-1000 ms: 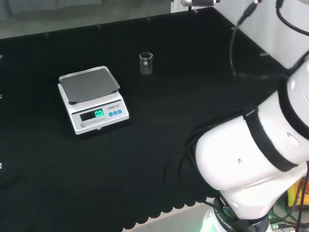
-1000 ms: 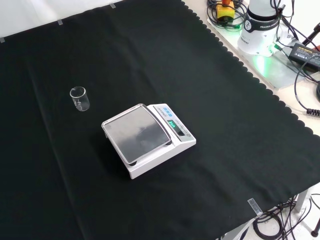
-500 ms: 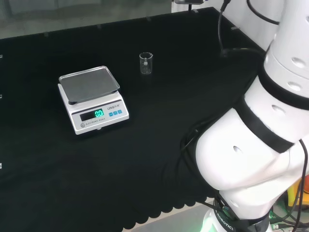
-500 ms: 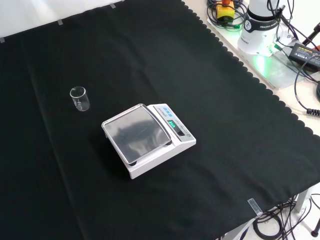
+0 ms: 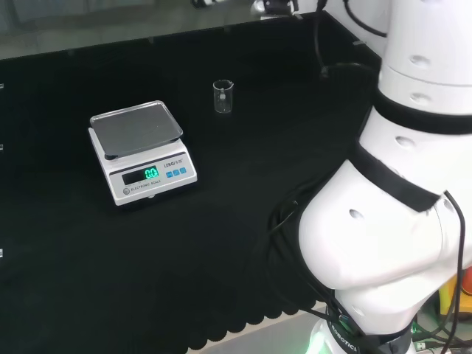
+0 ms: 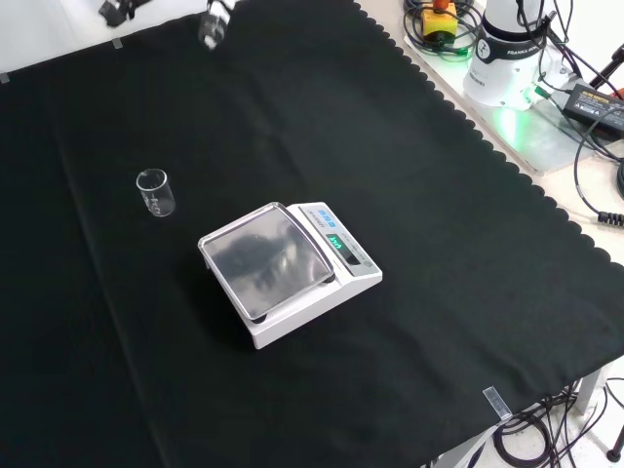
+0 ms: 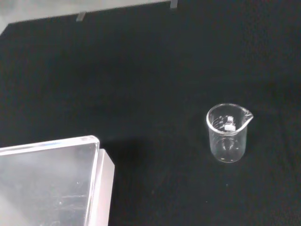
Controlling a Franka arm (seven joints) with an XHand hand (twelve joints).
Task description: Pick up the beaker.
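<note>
Small clear beaker (image 7: 227, 133) upright on black-clothed tabletop (image 7: 141, 70), spout rim visible, a small white printed mark on its glass. Scale's shiny weighing pan (image 7: 47, 181) corner nearby, well apart from beaker.

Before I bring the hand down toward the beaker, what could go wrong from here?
The beaker is small, clear glass standing upright and alone on the black cloth, so its rim is hard to judge and a finger could tip it. The scale sits close beside it; a low sweep might clip its pan. The hand is at the bench's far edge in the front view, well away from the beaker, leaving a long approach to line up.
</note>
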